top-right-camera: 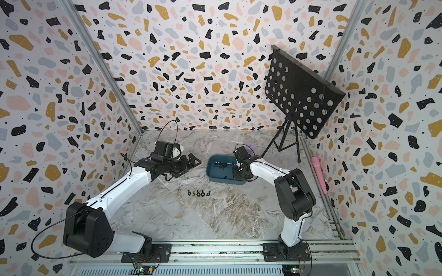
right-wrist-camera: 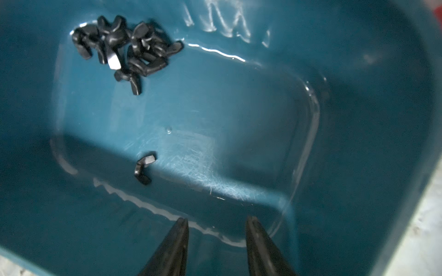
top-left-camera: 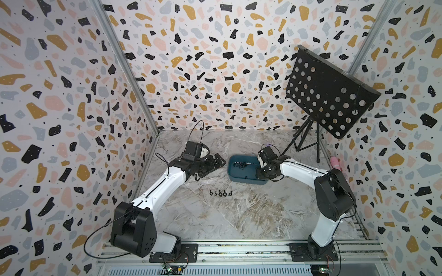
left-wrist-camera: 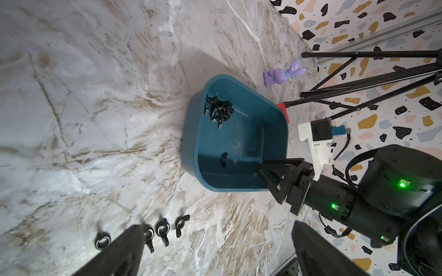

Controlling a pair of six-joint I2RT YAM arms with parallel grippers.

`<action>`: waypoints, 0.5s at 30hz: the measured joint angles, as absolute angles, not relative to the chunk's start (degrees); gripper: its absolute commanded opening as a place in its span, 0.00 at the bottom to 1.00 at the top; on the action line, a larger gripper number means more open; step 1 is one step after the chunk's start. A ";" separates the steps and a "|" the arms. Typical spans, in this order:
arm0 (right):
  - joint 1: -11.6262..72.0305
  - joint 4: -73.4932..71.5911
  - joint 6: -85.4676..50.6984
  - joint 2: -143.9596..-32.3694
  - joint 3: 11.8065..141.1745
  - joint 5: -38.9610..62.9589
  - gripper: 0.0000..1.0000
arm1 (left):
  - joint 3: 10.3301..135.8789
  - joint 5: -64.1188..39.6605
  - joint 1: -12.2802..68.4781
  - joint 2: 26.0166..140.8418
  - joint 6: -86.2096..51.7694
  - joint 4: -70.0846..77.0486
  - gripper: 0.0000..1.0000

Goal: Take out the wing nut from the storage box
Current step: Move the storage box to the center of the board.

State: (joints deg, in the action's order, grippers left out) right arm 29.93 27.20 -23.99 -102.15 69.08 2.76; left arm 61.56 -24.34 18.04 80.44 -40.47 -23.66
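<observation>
The dark teal storage box [top-left-camera: 241, 181] [top-right-camera: 222, 181] sits mid-table. Inside it, a pile of black wing nuts [right-wrist-camera: 126, 47] [left-wrist-camera: 218, 111] lies in the far corner. A single wing nut [right-wrist-camera: 143, 168] [left-wrist-camera: 224, 159] lies apart near the front wall. My right gripper [right-wrist-camera: 216, 219] reaches down into the box's near right corner, open and with nothing between its fingers [left-wrist-camera: 275, 172]. The single nut lies ahead of it and off to one side. My left gripper [left-wrist-camera: 217, 225] [top-left-camera: 220, 162] hovers wide open and empty, left of the box.
Several wing nuts [top-left-camera: 221, 193] [left-wrist-camera: 162, 229] lie in a row on the marble in front of the box. A black music stand [top-left-camera: 327, 95] on a tripod stands back right. Behind the box are a purple toy rabbit [left-wrist-camera: 282, 74] and a red block [left-wrist-camera: 283, 108]. A pink object [top-right-camera: 319, 174] lies along the right wall.
</observation>
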 measured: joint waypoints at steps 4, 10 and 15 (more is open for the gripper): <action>29.85 26.39 -22.70 -100.88 68.86 3.77 0.49 | 61.56 -22.83 18.04 80.49 -40.10 -24.10 1.00; 30.00 23.97 -21.08 -102.52 72.29 6.52 0.47 | 61.56 -21.71 18.00 80.49 -38.94 -24.12 1.00; 31.31 22.20 -19.81 -108.09 79.13 7.07 0.42 | 61.56 -21.89 18.00 80.51 -37.63 -24.34 0.93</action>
